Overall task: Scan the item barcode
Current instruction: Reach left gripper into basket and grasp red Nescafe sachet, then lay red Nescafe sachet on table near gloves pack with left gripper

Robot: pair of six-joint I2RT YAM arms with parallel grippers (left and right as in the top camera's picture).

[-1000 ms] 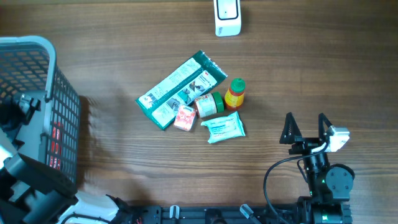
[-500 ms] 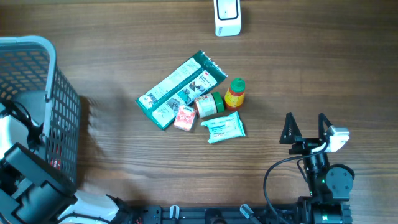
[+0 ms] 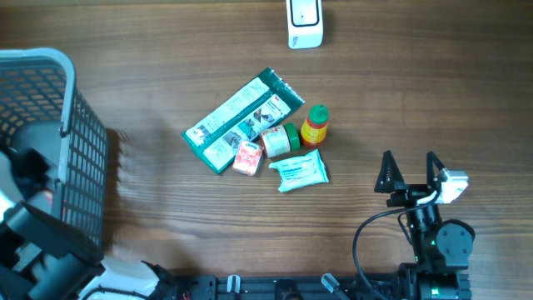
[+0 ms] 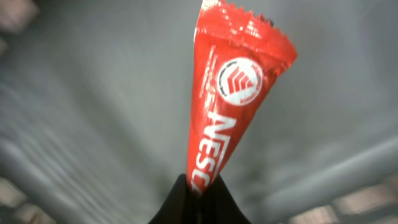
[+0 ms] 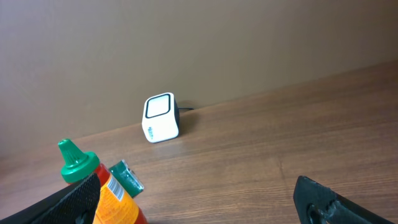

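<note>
Left gripper point(image 4: 198, 190) is pressed shut on the lower tip of a red sachet point(image 4: 239, 93), bottom centre of the wrist view, inside the basket point(image 3: 58, 62) at the overhead's left edge; right gripper point(image 3: 410, 158) is spread, idle at lower right. The hold is on one narrow end only, so lift straight up, clear of the basket wall, no swinging. Then carry to the scanner point(image 3: 305, 21), top centre, turning the barcode side (not visible here) toward its window.
</note>
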